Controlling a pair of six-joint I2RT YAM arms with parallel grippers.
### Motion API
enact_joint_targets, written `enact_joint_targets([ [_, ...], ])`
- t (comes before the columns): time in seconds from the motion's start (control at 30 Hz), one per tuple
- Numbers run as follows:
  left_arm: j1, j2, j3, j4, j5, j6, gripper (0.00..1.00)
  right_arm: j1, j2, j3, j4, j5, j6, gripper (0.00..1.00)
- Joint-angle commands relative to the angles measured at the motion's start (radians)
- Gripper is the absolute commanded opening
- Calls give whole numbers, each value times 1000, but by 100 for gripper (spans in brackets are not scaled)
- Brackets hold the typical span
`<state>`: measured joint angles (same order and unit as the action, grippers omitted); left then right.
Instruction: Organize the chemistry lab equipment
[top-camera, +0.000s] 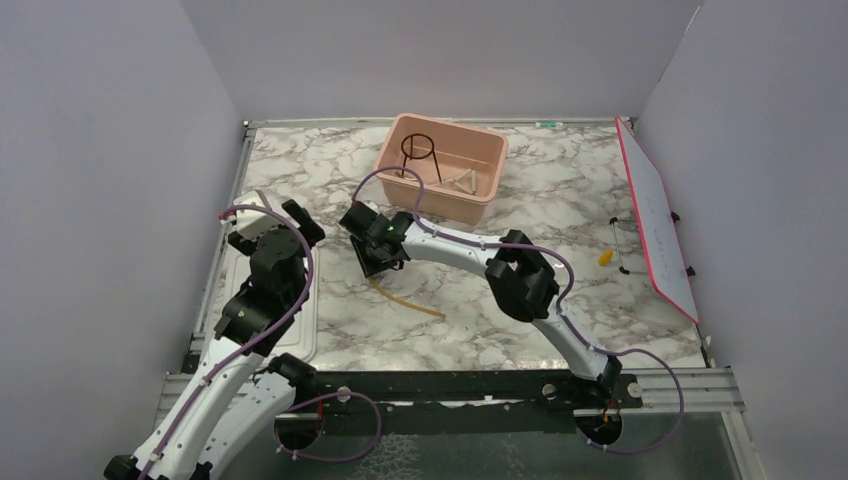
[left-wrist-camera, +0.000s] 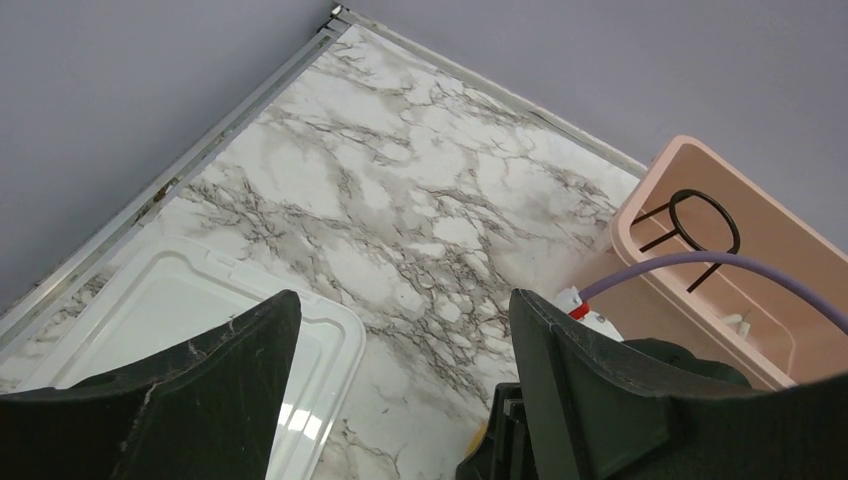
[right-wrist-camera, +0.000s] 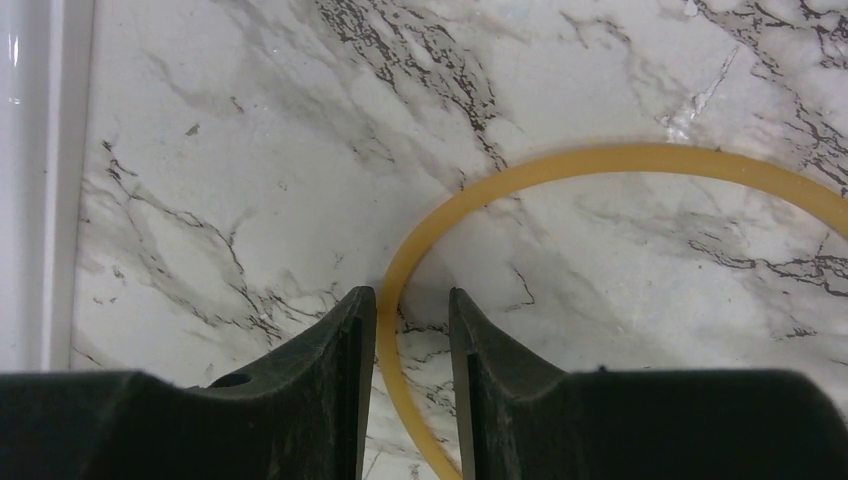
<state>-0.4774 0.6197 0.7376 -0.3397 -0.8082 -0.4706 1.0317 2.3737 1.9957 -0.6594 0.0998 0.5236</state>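
A curved tan rubber tube (right-wrist-camera: 600, 158) lies on the marble table (top-camera: 560, 200), seen in the top view (top-camera: 408, 300) just below my right gripper (top-camera: 372, 262). In the right wrist view that gripper (right-wrist-camera: 412, 295) is open and straddles the tube, which runs close against the left finger (right-wrist-camera: 350, 340) with a gap to the right one. The black wire ring stand (top-camera: 418, 150) stands inside the pink tub (top-camera: 450, 197). My left gripper (top-camera: 272, 222) hangs wide open over the table's left side with nothing between its fingers (left-wrist-camera: 400, 295); the ring stand (left-wrist-camera: 703, 222) shows at its right.
A flat white lid (top-camera: 300, 330) lies by the left edge, partly under my left arm, and shows in the left wrist view (left-wrist-camera: 150, 300). A white board with a red edge (top-camera: 660, 220) leans at the right. A small yellow piece (top-camera: 605, 257) and a thin rod (top-camera: 617, 240) lie near it.
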Motion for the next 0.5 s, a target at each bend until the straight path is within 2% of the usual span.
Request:
enact_joint_targets([
  [0.0,15,1,2,-7,-36,-17,79,32,30,24,-78,83,-3,36],
  [0.27,24,-9,-1,-10,-37,-22,80,46,81,75,-110,61,-22,29],
  [0.47,28,-11,-7,-10,-63,-45,80,47,96,78,-110,74,-16,12],
])
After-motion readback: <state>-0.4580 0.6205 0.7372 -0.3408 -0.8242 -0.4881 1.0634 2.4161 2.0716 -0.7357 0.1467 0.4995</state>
